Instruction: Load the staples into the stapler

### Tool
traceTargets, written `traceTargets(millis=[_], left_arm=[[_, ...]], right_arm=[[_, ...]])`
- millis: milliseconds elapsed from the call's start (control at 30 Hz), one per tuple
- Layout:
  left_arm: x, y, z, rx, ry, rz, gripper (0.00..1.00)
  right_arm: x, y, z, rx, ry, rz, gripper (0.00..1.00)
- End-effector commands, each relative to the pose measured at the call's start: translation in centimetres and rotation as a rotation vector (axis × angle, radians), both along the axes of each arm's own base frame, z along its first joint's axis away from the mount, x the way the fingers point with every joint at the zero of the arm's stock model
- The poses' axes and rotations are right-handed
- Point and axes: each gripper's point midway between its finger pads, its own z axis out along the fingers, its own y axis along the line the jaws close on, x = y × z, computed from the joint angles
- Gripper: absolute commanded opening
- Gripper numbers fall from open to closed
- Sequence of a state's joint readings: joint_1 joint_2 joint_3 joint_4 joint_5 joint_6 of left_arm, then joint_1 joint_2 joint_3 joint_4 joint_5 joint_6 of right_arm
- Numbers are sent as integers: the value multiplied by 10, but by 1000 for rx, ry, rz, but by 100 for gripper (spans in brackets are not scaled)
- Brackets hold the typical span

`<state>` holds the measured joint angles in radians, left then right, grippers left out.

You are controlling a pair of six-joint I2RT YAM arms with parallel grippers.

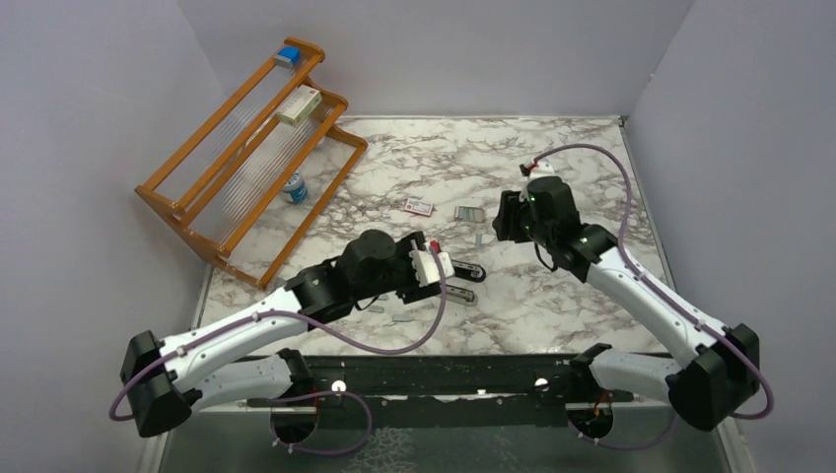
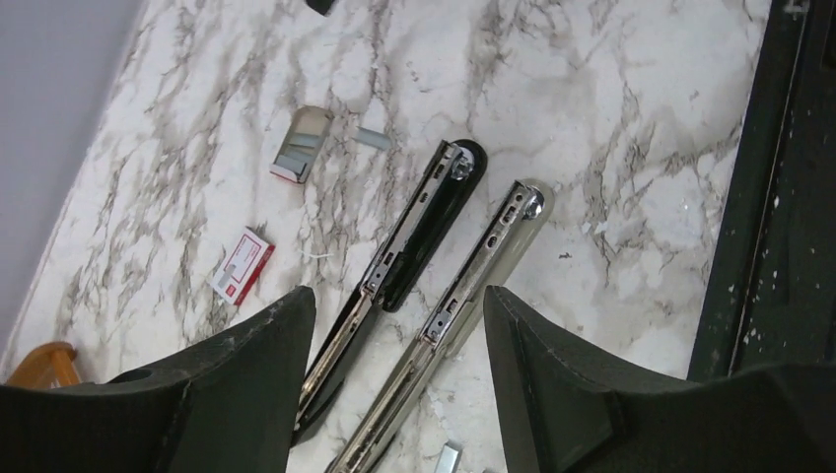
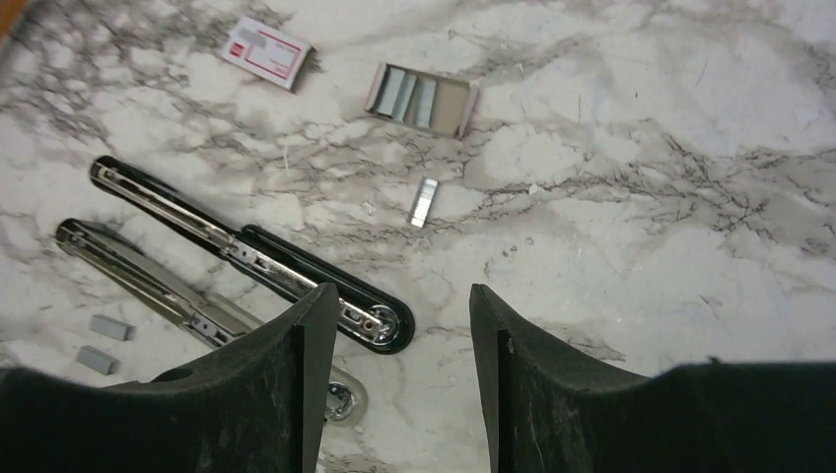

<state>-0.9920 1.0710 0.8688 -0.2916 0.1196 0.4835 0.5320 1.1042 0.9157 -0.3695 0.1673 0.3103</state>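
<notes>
The left hand (image 2: pixel 399 305) is hovering wide open over the stapler (image 2: pixel 434 225), holding nothing; the right hand (image 3: pixel 402 296) is gaping empty near the staples (image 3: pixel 424 202).

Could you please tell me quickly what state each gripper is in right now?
Left gripper: open, holding nothing, over the opened stapler.
Right gripper: open, holding nothing.
</notes>
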Motion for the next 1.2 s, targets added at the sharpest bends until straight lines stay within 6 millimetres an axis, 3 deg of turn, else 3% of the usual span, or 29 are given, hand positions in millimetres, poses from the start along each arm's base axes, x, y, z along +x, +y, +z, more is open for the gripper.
traceTargets(millis=[0, 167, 300, 567, 833, 1167], left_arm=[[17, 15, 31, -295, -31, 234, 67], [20, 49, 18, -416, -60, 380, 74], [17, 56, 26, -441, -71, 386, 76], [12, 44, 23, -422, -40, 327, 76], [9, 41, 22, -416, -36, 304, 76], [11, 39, 20, -405, -37, 302, 76]], right_arm=[[8, 3, -31, -58, 121, -34, 55], [24, 21, -63, -52, 190, -26, 56], [35, 30, -84, -50, 213, -57, 56], [43, 49, -124, -111, 265, -106, 57], [51, 42, -144, -166, 265, -169, 57], [54, 45, -167, -171, 288, -178, 50]])
